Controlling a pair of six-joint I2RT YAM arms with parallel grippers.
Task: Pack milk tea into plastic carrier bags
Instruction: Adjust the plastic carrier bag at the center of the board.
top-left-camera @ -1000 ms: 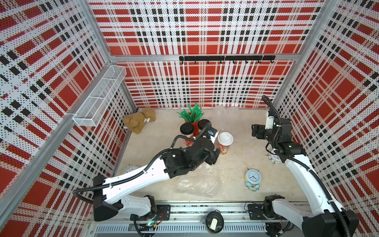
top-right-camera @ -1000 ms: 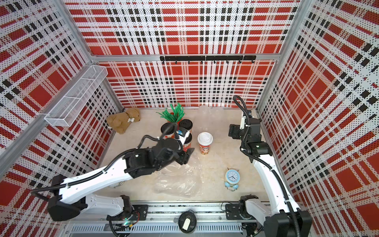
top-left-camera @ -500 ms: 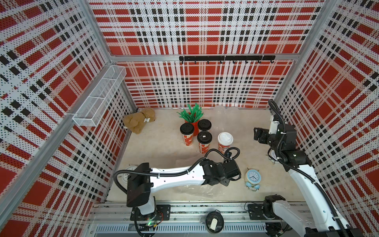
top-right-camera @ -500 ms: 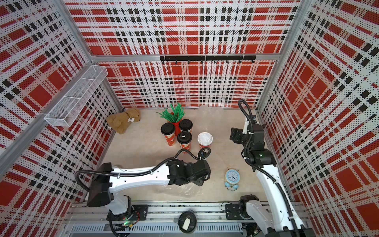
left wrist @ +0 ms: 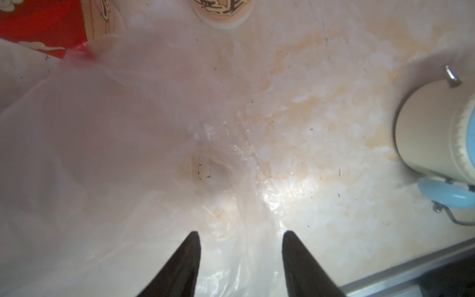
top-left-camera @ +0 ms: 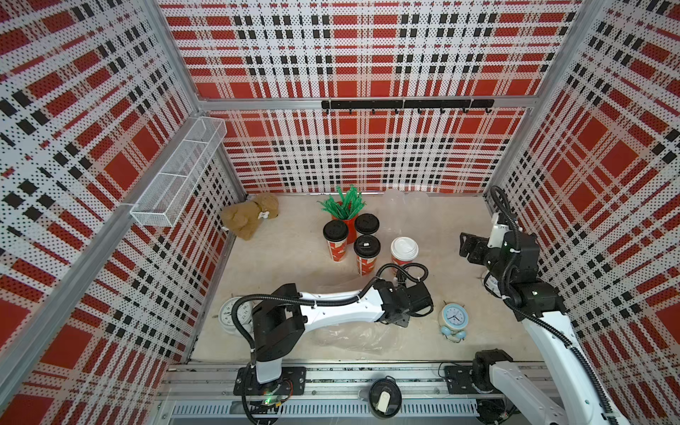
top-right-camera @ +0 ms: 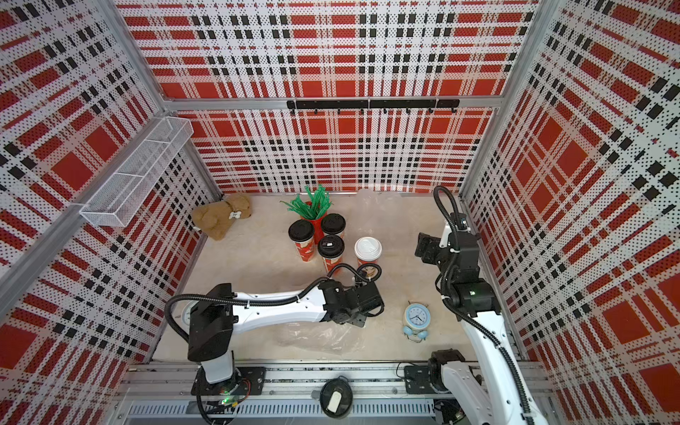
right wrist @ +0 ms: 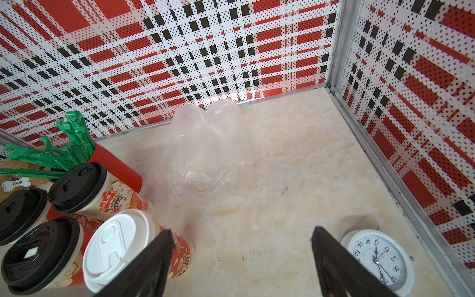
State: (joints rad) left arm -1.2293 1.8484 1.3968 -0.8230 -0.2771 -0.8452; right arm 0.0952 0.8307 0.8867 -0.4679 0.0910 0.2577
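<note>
Mid-table: three black-lidded red-and-cream paper cups [top-left-camera: 367, 246] clustered, white-lidded paper cup [top-left-camera: 404, 248] just right of them, red cylinder of green straws [top-left-camera: 344, 208] behind. Crinkly clear plastic bag [top-left-camera: 353, 336] flat near front edge; second clear plastic bag [top-left-camera: 404, 197] against back wall. Blue twin-bell alarm clock [top-left-camera: 454, 318] right of front bag, white round clock [top-left-camera: 232, 314] left of it. Brown plush toy [top-left-camera: 250, 219] in back-left corner.
</note>
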